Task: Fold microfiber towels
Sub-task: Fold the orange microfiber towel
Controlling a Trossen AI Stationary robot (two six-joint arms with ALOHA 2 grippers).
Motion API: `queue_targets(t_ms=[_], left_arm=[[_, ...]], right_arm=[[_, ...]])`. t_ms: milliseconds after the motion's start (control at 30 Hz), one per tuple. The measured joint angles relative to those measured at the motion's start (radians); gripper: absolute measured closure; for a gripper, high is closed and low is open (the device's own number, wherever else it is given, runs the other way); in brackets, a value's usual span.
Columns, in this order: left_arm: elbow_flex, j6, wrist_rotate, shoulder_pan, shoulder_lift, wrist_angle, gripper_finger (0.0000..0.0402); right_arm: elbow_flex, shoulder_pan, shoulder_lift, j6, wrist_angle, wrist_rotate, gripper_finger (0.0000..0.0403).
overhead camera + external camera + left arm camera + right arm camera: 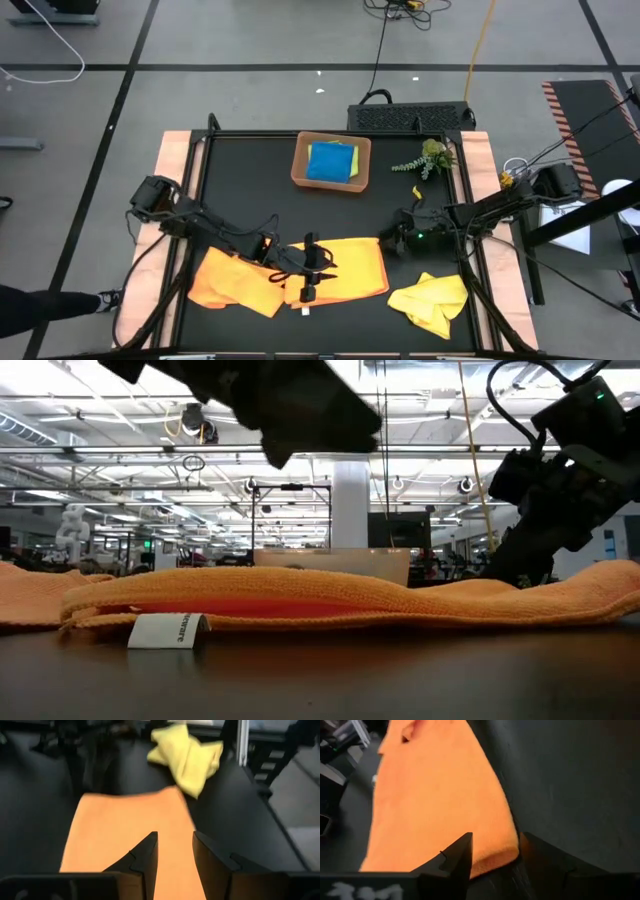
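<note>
Long towel (340,268) lies across table's (240,180) near middle, another towel (232,282) bunched at its left end, third towel (432,300) crumpled at near right. Tray (298,160) at far centre holds a folded towel (331,162); plant sprig (428,160) right of tray.

My arms are dark, built of jointed segments with black cables looped alongside them. My left gripper (175,852) has two matte black fingers, wedge-shaped and tapering to blunt tips, on a flat black crossbar. My right gripper (495,852) matches it; pale markings show on its crossbar. A green light glows on my right wrist housing.
</note>
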Motion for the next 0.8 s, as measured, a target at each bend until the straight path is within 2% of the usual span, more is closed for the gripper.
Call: queue_targets(t_ms=[233,433,600,800], left_arm=[[0.002,-0.025,0.000,0.017,0.034,0.049,0.0277],[0.001,-0.036,0.024,0.037,0.053,0.083,0.0277],[0.001,-0.035,0.025,0.045,0.053,0.085,0.0277],[0.001,-0.032,0.027,0.059,0.053,0.092,0.0277]], right_arm=[[0.010,-0.005,0.129,0.005,0.089,0.007,0.0202],[0.010,-0.019,0.262,0.023,0.231,0.002,0.0200],[0.011,-0.019,0.328,0.003,0.312,0.007,0.0227],[0.011,-0.019,0.337,-0.022,0.323,0.006,0.0300]])
